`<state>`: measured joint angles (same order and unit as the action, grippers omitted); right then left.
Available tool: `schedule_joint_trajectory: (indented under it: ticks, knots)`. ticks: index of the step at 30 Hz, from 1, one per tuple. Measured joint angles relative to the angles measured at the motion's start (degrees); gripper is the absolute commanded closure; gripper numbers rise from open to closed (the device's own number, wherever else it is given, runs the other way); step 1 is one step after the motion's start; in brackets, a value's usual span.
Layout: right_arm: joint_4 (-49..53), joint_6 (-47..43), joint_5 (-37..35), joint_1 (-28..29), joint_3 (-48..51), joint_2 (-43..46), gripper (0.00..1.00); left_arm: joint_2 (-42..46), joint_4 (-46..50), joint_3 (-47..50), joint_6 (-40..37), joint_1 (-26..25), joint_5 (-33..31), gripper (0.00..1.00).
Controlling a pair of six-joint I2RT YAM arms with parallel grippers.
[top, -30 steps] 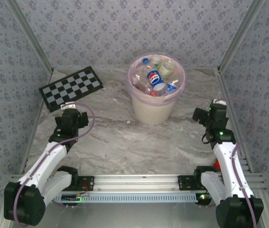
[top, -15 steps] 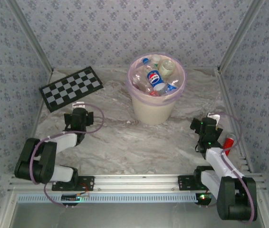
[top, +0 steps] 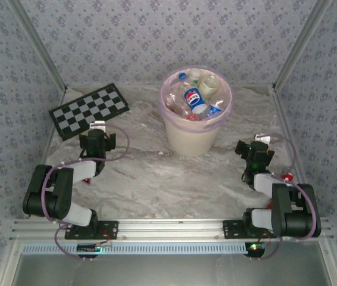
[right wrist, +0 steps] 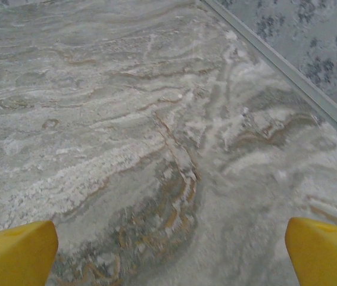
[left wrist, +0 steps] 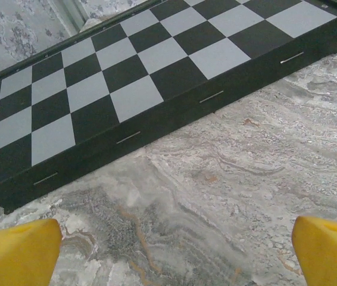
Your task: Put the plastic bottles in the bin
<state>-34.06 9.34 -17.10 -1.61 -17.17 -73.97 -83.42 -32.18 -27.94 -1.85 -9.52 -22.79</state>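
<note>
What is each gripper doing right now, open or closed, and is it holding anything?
Left yellow-fingered gripper: open, holding nothing.
Right yellow-fingered gripper: open, holding nothing.

Marbled table (top: 156, 185): bin (top: 191, 142) far centre, chequered board (top: 89, 109) flat far left, red object (top: 287, 177) right edge.

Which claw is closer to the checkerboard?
Left. The left claw sits just in front of the checkerboard, near its front edge. The right claw is way across the table, on the other side of the bin.
</note>
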Motion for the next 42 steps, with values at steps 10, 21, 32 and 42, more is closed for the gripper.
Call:
schedule_joint_trajectory:
  ticks: [10,21,32,42]
  knots:
    - [-15.85,-6.16,2.4,1.18,-0.5,-11.13,0.0,-4.04,-10.6,4.24,2.43,9.09,9.2,0.01]
    - [-15.43,-7.52,2.51,1.88,-2.73,-13.2,0.0,-4.72,-12.94,4.81,3.48,9.42,13.0,0.01]
    - [-15.39,-7.74,2.51,1.92,-2.82,-13.2,0.0,-4.72,-13.05,4.81,3.5,9.42,13.18,0.01]
    - [-15.21,-7.74,2.51,1.92,-2.93,-13.2,0.0,-4.72,-13.05,4.81,3.63,9.42,13.18,0.01]
